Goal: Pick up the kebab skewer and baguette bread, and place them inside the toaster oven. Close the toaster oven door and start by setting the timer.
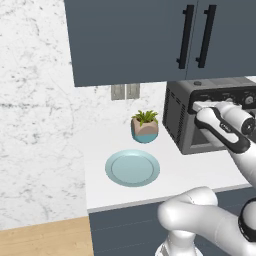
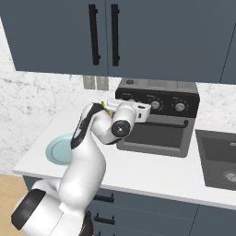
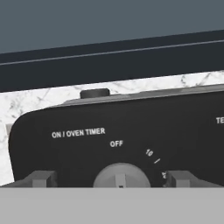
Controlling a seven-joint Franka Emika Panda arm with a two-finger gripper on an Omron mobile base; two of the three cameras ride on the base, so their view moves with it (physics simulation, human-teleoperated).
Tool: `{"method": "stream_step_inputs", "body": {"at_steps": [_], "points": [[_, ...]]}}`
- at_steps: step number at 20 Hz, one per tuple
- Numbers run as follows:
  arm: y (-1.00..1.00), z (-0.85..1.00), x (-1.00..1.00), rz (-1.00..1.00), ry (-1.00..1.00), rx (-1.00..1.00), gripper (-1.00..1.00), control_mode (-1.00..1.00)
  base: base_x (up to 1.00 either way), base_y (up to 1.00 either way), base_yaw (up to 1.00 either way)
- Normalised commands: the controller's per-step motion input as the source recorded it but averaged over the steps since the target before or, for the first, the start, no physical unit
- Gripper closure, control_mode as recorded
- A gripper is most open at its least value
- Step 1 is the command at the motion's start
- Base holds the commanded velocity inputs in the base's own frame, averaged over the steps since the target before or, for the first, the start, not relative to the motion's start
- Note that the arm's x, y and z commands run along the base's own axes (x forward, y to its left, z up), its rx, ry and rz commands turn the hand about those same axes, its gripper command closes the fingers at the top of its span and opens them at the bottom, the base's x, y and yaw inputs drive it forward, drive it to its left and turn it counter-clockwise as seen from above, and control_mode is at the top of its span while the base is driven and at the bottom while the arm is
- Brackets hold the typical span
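Observation:
The toaster oven (image 1: pixel 173 115) (image 2: pixel 156 85) stands at the back of the counter, and its door (image 2: pixel 154 136) is shut upright. Neither the kebab skewer nor the baguette bread is in sight. My gripper (image 2: pixel 146 111) (image 1: pixel 198 106) is pressed up to the left end of the black knob panel. In the hand view my gripper (image 3: pixel 111 178) is open. Its fingertips (image 3: pixel 40 178) stand wide apart on either side of the grey timer knob (image 3: pixel 120 176), under the words "ON / OVEN TIMER". The knob's mark sits at "OFF".
A light blue plate (image 1: pixel 132 168) (image 2: pixel 57 150) lies on the white counter left of the oven. A small potted plant (image 1: pixel 145 125) stands behind it. A dark sink (image 2: pixel 219 164) is sunk into the counter at the right. Dark wall cabinets (image 2: pixel 106 32) hang overhead.

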Motion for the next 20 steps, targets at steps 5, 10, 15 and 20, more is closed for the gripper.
{"method": "stream_step_inputs", "body": {"at_steps": [5,10,15,20], "points": [[0.0,0.0,0.0,0.0,-0.05,0.0,-1.0,-1.0,0.0,0.0,0.0],[0.0,0.0,-0.02,0.0,-0.01,0.0,-1.0,-1.0,0.0,0.0,0.0],[0.0,0.0,-0.06,0.0,0.04,0.0,-1.0,-1.0,0.0,0.0,0.0],[0.0,0.0,0.0,0.0,0.01,0.0,-1.0,-1.0,0.0,0.0,0.0]]}}
